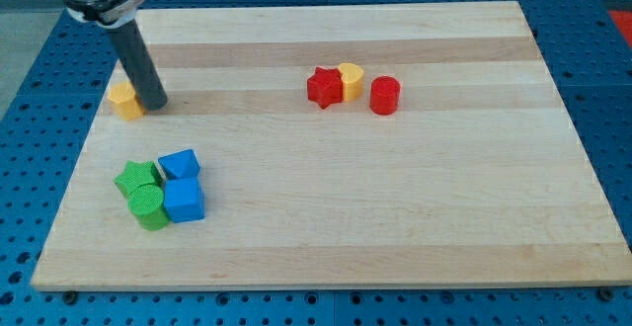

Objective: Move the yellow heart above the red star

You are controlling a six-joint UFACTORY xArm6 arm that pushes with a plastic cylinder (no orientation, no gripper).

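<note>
Wooden desk (pixel 395 217): yellow heart (pixel 351 77) touches red star (pixel 323 87) at its 3 o'clock, not above; my tip (pixel 155 105), a jawless end effector, sits well apart beside a yellow block (pixel 124 100).

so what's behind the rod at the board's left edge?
A yellow block sits just left of my tip, touching or nearly. The rod covers its right side, so its shape is unclear.

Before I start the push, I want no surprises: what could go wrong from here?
The yellow heart touches the red star, so a careless push may drag the star along. The red cylinder sits close on the heart's other side and could get bumped. My tip is beside the yellow block at the view's left; leaving may nudge it.
</note>
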